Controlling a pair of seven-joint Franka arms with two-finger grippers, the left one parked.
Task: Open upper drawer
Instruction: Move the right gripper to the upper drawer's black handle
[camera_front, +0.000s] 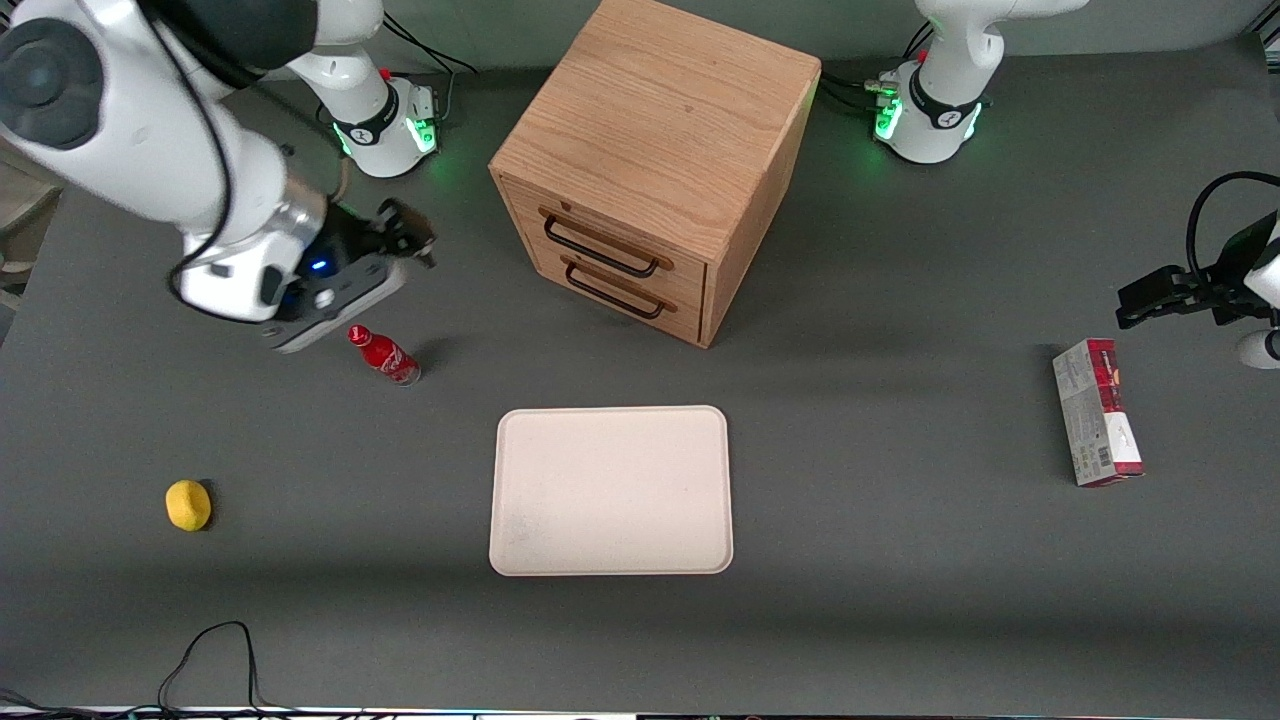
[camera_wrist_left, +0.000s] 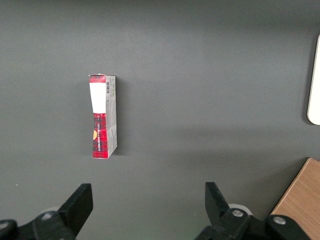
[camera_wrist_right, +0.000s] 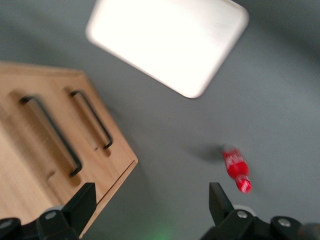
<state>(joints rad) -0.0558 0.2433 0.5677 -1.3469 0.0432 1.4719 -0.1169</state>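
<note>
Oak upper drawer (camera_front: 606, 243) shut; gripper (camera_front: 408, 240) apart.

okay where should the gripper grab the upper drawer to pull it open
Probably the upper drawer's long black wire handle, near its middle. It stands off the drawer front, so the jaws could close across the bar coming straight at the front. The gripper, jaws open, hangs above the table toward the working arm's end, clear of the cabinet.

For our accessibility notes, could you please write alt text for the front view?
A wooden cabinet with its upper drawer shut; the open gripper hangs beside it, above a red bottle. Nearer the camera lies a tray.
</note>
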